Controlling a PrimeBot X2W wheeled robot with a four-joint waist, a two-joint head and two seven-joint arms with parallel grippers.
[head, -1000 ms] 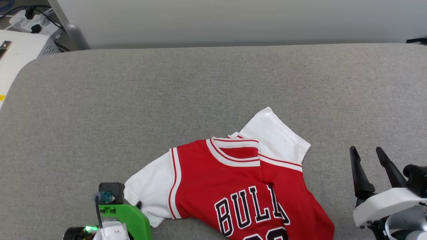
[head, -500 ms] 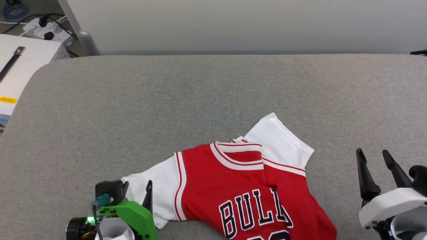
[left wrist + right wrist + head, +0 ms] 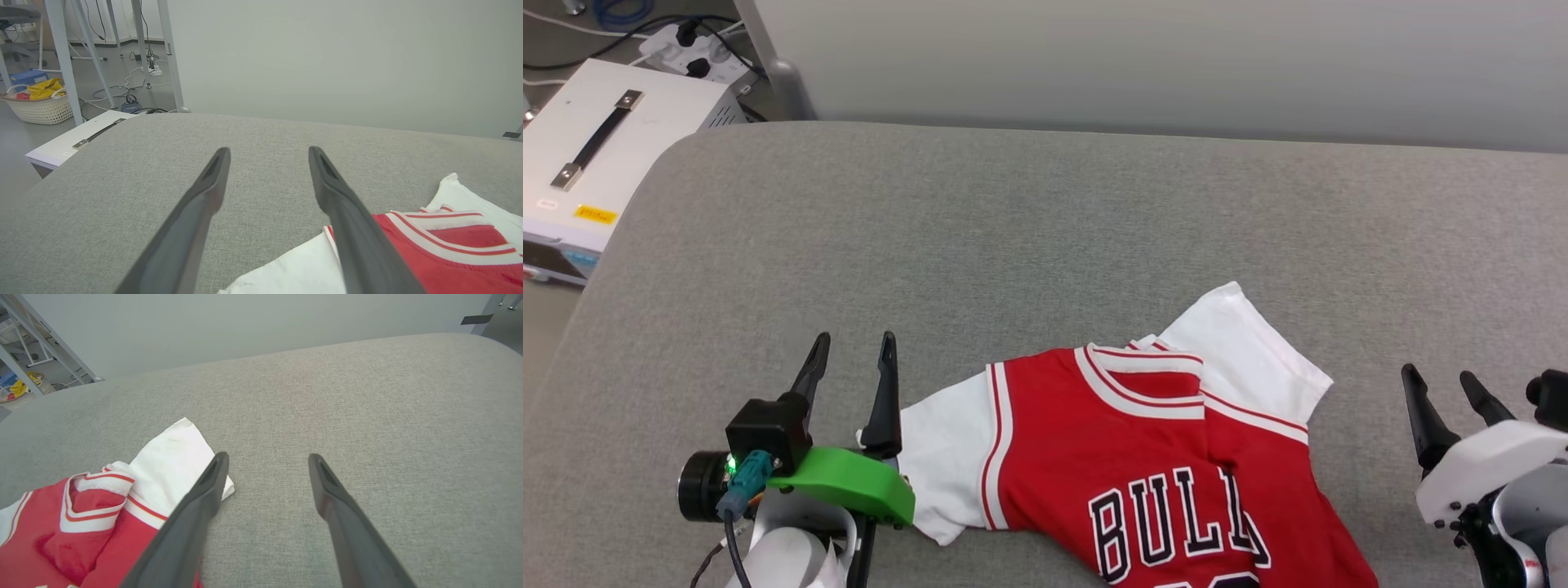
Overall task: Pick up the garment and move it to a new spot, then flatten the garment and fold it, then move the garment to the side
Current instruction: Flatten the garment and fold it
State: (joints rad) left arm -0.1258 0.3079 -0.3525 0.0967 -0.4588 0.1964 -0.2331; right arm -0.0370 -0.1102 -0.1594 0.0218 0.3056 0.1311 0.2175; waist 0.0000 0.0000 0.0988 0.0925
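Note:
The garment [image 3: 1143, 457], a red jersey with white short sleeves, striped trim and black lettering, lies rumpled on the grey table [image 3: 1013, 229] at the near middle, its lower part cut off by the frame. My left gripper [image 3: 851, 353] stands open just left of the garment's white left sleeve [image 3: 943, 457], with nothing between its fingers. My right gripper [image 3: 1444, 388] stands open to the right of the garment, apart from it. The left wrist view has the garment [image 3: 433, 253] at its lower right. In the right wrist view the garment [image 3: 94, 514] lies at the lower left.
A white box with a black handle [image 3: 605, 155] sits off the table's far left corner, with a power strip and cables [image 3: 686, 45] behind it. A pale wall [image 3: 1176, 57] runs along the table's far edge. A basket [image 3: 39, 108] stands on the floor.
My left gripper has opened, let go of the white sleeve and risen clear of it. The head camera has shifted, so the whole scene sits further right. The right gripper stays open.

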